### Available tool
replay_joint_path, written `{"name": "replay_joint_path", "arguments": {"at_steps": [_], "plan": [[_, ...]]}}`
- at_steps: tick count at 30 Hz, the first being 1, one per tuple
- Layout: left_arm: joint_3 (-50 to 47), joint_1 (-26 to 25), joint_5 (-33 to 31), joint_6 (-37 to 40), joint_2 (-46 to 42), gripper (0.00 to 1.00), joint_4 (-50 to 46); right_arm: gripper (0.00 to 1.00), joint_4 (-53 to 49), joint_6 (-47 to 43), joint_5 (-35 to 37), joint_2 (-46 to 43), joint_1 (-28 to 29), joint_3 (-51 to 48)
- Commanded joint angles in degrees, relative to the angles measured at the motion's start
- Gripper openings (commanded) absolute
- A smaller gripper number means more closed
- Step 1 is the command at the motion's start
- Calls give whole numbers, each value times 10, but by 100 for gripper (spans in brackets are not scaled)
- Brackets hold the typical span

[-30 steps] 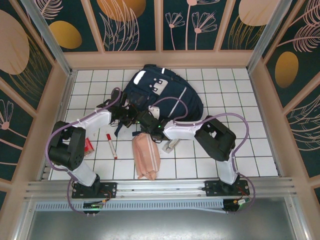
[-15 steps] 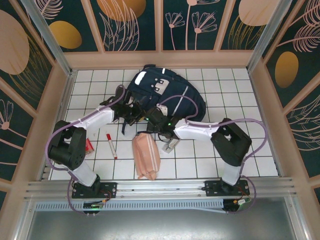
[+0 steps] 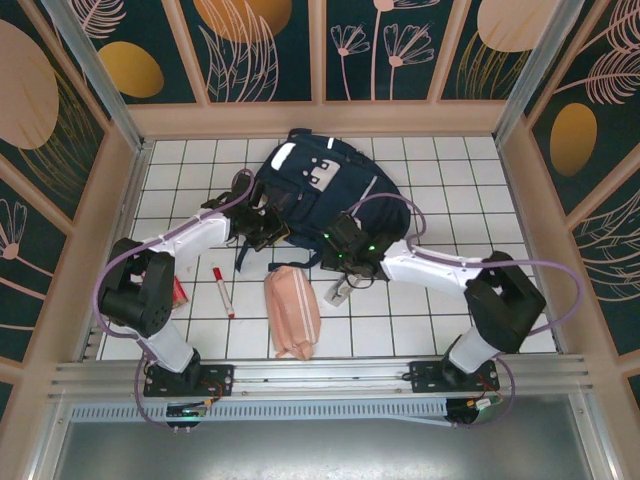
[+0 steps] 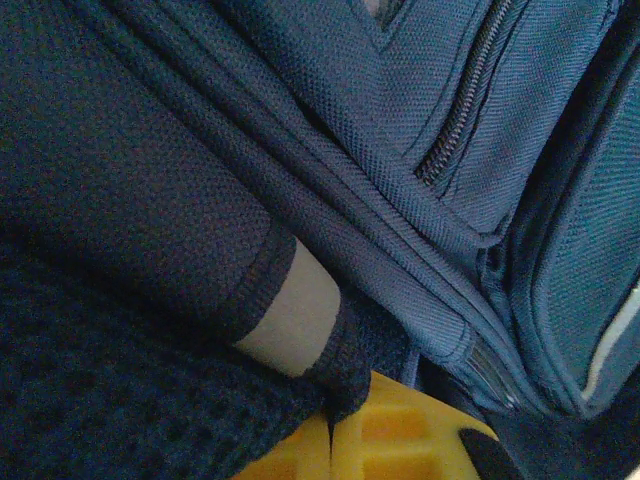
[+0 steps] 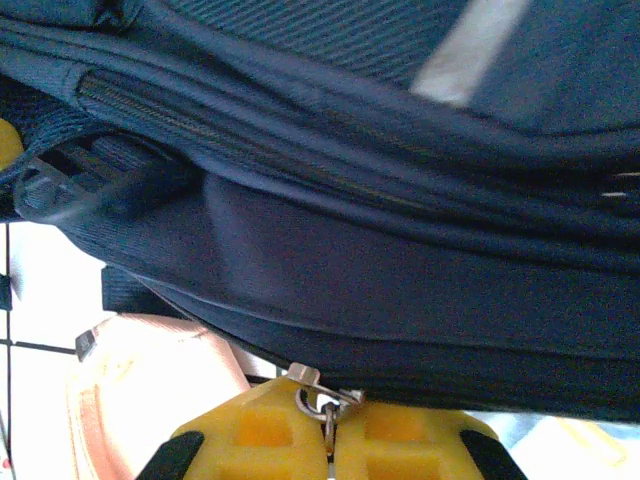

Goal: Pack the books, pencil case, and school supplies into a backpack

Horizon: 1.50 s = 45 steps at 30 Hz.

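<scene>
Left gripper (image 4: 330,438) pinches the large navy-blue fabric backpack (image 3: 320,185) lying ahead, apparently bracing it, while right gripper (image 5: 330,445) clamps its small metal zip pull (image 5: 318,392) (soft salmon-pink pencil case (image 3: 292,312) just beside), probably to unzip.

You've got a white tiled table (image 3: 180,160) with dark grout lines across the middle of the frame. Wood-framed wall panels (image 3: 270,50) ring it at top, left and right: teal, orange ovals, pink leaf line-art. Metal posts (image 3: 92,70) slant through both upper corners. A silver rail (image 3: 320,372) crosses the bottom, with a grey tray (image 3: 320,450) below it.
</scene>
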Motion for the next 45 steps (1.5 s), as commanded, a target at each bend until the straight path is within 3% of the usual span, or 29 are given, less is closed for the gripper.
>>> {"name": "replay_joint_path", "arguments": {"at_steps": [1, 9, 13, 16, 22, 24, 25, 28, 32, 35, 39, 42, 45], "plan": [[30, 23, -52, 63, 11, 0, 15, 0, -73, -19, -17, -68, -20, -28], [90, 37, -95, 207, 71, 0, -13, 0, -87, -63, -89, -155, -103, -102], [136, 40, -121, 243, 96, 1, -3, 0, -37, -115, -193, -144, -106, -97], [182, 41, -125, 251, 107, 33, -26, 0, 27, -108, -247, -101, -95, -66], [159, 41, -125, 189, 38, 63, -114, 0, 101, -111, -294, 5, -53, 31], [112, 41, -95, 153, 5, 65, -120, 0, 112, -114, -301, 31, -43, 52], [83, 39, -83, 128, -13, 71, -113, 0, 120, -115, -304, 43, -37, 60], [5, 35, -49, 60, -52, 78, -63, 0, 151, -112, -316, 67, -25, 67], [-37, 27, -39, 4, -65, 79, -16, 0, 179, -108, -329, 96, -14, 80], [-33, 23, -37, -11, -46, 77, -4, 0, 183, -110, -332, 114, -3, 101], [-31, 19, -33, -22, -12, 62, 22, 0, 176, -109, -317, 116, 1, 107], [6, 20, -82, 28, 28, 0, 3, 0, 127, -120, -289, 111, -3, 107], [85, 21, -131, 102, 75, 0, -72, 0, 79, -126, -269, 93, -13, 84]]}}
